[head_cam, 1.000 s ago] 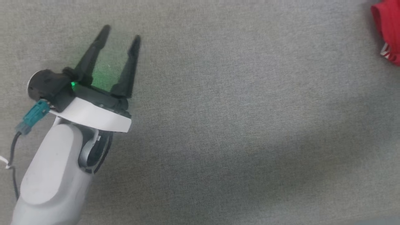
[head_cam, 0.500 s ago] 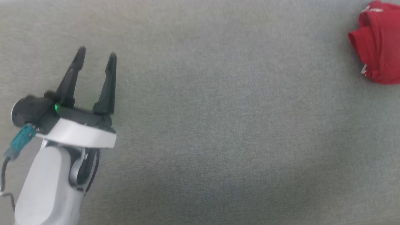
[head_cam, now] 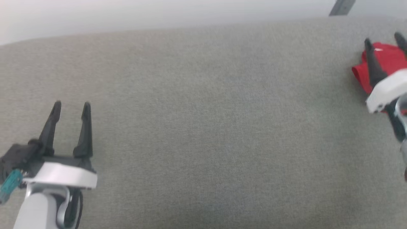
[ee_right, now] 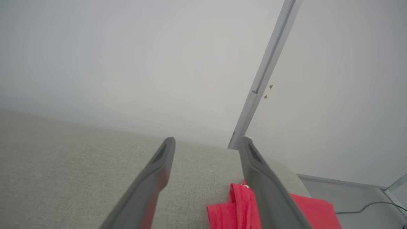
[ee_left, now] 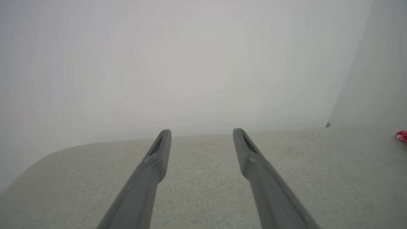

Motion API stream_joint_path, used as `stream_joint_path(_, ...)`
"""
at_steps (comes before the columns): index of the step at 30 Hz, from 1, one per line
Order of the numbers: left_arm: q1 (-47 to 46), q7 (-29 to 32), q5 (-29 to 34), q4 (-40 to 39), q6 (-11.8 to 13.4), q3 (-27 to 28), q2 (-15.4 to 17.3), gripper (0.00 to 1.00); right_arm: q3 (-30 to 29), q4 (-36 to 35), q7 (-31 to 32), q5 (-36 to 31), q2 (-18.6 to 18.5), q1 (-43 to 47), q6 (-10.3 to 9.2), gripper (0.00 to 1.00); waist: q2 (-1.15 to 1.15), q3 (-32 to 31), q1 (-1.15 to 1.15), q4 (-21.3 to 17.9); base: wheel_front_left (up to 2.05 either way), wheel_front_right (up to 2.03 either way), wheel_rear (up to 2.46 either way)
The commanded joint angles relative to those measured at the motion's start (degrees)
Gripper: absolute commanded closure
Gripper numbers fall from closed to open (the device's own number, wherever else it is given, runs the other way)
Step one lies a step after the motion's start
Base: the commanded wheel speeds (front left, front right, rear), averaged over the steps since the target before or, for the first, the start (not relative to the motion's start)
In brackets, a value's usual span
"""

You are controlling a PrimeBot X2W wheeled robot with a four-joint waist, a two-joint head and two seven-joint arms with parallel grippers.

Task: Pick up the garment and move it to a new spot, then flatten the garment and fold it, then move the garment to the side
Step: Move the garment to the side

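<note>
The garment [head_cam: 386,60] is a folded bright red bundle at the far right of the grey fabric surface [head_cam: 203,127]. My right gripper [head_cam: 383,39] hangs over it, open, its two dark fingers spread with nothing between them. In the right wrist view the garment [ee_right: 235,208] lies low, partly behind the right finger of that gripper [ee_right: 208,141]. My left gripper [head_cam: 72,106] stands open at the lower left, far from the garment. In the left wrist view it [ee_left: 202,133] points across bare fabric, with a sliver of the garment [ee_left: 401,135] at the right edge.
The surface ends at a pale wall [head_cam: 159,12] along its far edge [head_cam: 159,30]. A grey metal strip [ee_right: 267,73] runs up the wall behind the garment. Past the surface's right end, a thin cable [ee_right: 365,206] lies on the floor.
The whole head picture has shifted, so the camera has moved; the far edge and wall now show. My right gripper has come into view over the garment. Both grippers stay open.
</note>
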Motion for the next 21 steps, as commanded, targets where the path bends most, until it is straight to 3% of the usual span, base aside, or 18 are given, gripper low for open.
stream_joint_path(1,1.25,0.02,0.57,-0.06,0.05,0.77,-0.06,0.00,-0.13,-1.38,-0.56,0.43,0.14,2.30,-0.02,0.00,0.00,-1.52,0.00,0.99,0.00,0.00,0.00)
stream_joint_path(8,6.89,0.02,0.56,-1.11,0.05,4.18,-0.49,0.00,-3.49,-10.96,-1.04,-1.46,1.56,12.29,-0.02,0.00,0.00,-3.97,0.00,1.66,0.00,0.00,0.00)
stream_joint_path(21,13.33,0.03,-0.52,-0.29,0.05,8.04,-0.70,0.00,-14.23,-25.66,-1.06,-5.22,9.34,31.45,-0.02,0.00,0.00,-7.08,0.00,2.43,0.00,0.00,0.00)
